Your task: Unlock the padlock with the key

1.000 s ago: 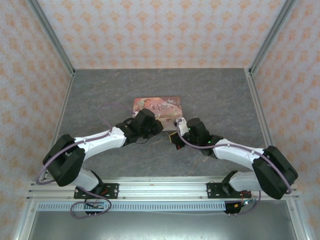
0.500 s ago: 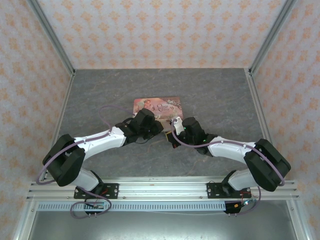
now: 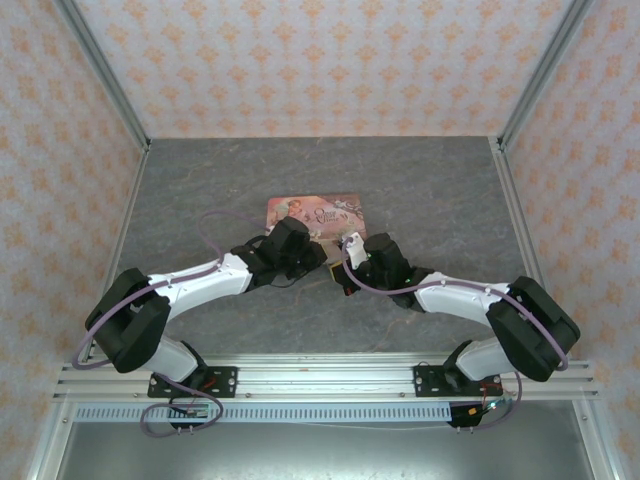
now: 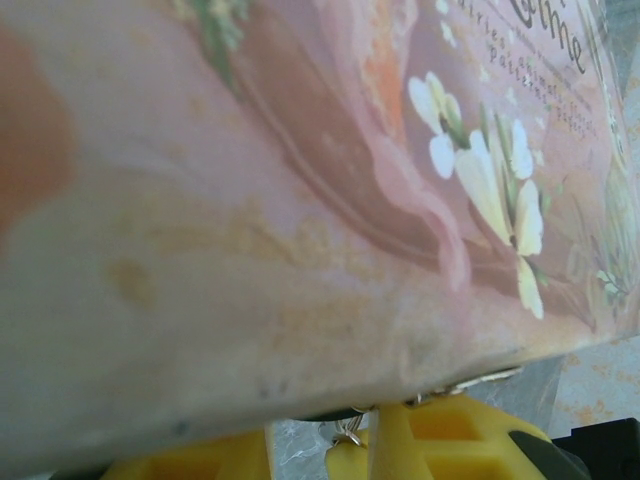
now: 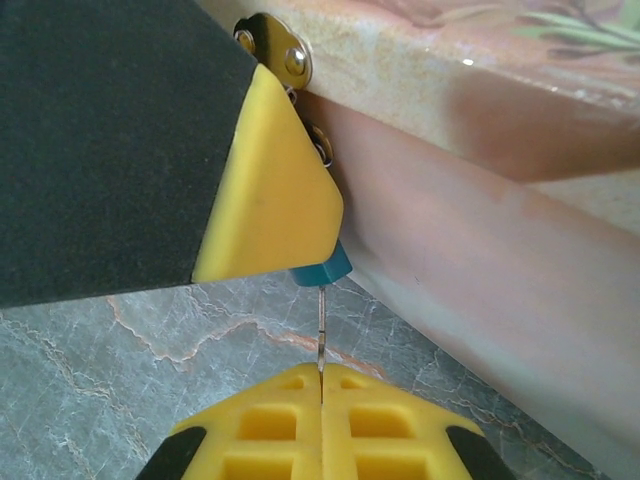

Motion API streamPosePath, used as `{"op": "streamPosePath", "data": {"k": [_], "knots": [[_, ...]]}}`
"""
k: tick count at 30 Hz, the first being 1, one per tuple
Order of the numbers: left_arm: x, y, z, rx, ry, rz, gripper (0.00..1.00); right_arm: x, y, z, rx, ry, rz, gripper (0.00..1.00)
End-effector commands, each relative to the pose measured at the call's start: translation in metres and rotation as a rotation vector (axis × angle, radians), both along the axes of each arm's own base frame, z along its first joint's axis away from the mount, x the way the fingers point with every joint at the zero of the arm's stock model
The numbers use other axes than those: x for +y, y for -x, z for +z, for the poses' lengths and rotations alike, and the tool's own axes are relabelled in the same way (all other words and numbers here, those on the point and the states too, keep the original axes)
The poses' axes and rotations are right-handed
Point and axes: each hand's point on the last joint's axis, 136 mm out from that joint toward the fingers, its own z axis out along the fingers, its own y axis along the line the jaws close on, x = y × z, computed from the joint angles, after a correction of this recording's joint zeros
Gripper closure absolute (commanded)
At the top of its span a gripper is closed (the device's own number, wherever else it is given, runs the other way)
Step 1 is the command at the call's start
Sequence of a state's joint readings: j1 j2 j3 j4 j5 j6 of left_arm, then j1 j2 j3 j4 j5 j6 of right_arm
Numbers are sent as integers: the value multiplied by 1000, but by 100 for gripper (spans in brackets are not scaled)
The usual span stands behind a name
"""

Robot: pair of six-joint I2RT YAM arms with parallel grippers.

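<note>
Grey marbled bench (image 3: 200,200) formed the floor of a cell with pink-patterned walls (image 3: 320,60). At its centre lay a pink illustrated tin (image 3: 315,211), and both arms reached to the tin's near side. Seen from the right wrist, the right pincer (image 5: 320,385) was clenched on the thin metal key (image 5: 320,335). The key's blade pointed straight up the frame, and its tip met the underside of the padlock (image 5: 322,270). This small teal padlock hung just beside the tin's side wall, below a pale metal hasp (image 5: 272,45). It was mostly hidden behind one yellow-padded finger (image 5: 270,200) of the left pincer (image 4: 318,452). That pincer's fingers stood a little apart under the tin's rim; whether they gripped the padlock could not be told.
</note>
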State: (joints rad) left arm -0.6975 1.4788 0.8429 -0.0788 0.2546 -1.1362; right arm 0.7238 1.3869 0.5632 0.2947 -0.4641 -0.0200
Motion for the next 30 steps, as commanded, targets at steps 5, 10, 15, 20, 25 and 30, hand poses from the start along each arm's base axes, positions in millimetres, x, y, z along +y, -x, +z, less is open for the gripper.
{"op": "streamPosePath", "data": {"k": [5,10,15,20,25,30], "knots": [[-4,-8,26,-44,47,6,76,14,-7,21,-46,-68,21,100],[-2,-8,25,-44,47,12,76,11,-7,18,-42,-61,9,100],[-4,-8,30,-47,65,7,76,8,-3,11,-32,-48,10,100],[0,-8,35,-42,88,8,76,4,-1,10,-35,-43,5,100],[2,-7,40,-31,110,2,76,2,2,9,-38,-45,10,100],[2,-7,43,-19,127,-11,76,3,5,21,-64,-86,19,100]]}}
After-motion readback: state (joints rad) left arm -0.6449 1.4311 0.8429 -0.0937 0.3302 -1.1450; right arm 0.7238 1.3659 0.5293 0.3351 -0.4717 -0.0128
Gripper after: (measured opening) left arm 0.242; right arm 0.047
